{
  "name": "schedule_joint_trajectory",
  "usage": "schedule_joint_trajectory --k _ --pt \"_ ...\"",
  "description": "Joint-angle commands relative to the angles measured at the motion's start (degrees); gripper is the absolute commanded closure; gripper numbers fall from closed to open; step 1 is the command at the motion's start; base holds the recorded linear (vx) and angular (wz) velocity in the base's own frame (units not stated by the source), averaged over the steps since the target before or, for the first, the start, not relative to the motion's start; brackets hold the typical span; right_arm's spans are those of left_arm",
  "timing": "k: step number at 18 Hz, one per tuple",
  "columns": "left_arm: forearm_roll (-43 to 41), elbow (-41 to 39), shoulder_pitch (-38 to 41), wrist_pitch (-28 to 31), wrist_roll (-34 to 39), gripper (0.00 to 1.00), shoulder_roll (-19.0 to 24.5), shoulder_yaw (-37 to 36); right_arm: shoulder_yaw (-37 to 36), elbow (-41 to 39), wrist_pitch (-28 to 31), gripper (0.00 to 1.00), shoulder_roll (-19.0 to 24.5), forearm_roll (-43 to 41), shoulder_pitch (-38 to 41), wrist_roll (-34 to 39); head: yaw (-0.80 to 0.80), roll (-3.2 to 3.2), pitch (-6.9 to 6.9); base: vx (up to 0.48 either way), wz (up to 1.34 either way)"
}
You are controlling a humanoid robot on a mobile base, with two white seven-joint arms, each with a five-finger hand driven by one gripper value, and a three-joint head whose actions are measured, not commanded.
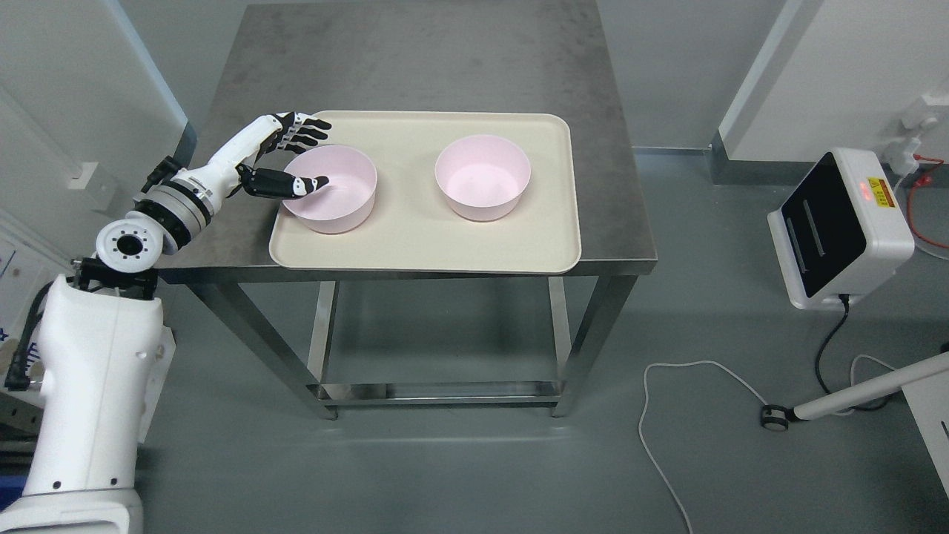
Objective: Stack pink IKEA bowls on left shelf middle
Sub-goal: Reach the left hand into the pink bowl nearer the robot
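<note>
- Left hand (285, 159) sits at the left rim of the left pink bowl (334, 194); thumb dips inside, fingers spread over the far rim, not yet pinching
- Right pink bowl (483, 176) stands well apart to the right, both on the cream tray (422, 252); left hand is nearer

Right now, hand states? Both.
Left hand: fingers spread around the left pink bowl rim, thumb inside, not closed on it yet.
Right hand: not in view.
</note>
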Motion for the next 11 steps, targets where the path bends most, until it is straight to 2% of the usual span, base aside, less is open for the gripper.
schedule_joint_trajectory --k 1,6,9,11 --pt "-0.7 3.2 -2.8 -0.3 -0.2 0.54 -1.3 -4.0 -0.6 0.0 0.0 0.00 -1.0 0.4 0.0 0.4 0.00 0.00 0.00 0.003 -0.03" --pt "-3.8 3.3 -3.2 -3.9 -0.2 0.67 -1.3 -7.3 -0.6 0.0 0.0 0.00 -1.0 0.4 0.0 0.4 0.00 0.00 0.00 0.001 -0.01" --pt "-7.4 3.4 -3.2 -5.6 -0.2 0.68 -2.0 -7.6 -0.6 0.0 0.0 0.00 -1.0 0.4 0.0 0.4 0.00 0.00 0.00 0.000 0.00" --pt "-8.2 3.4 -3.1 -5.8 -0.2 0.72 -2.0 -7.5 -0.6 0.0 0.0 0.00 -1.0 0.4 0.0 0.4 0.00 0.00 0.00 0.000 0.00"
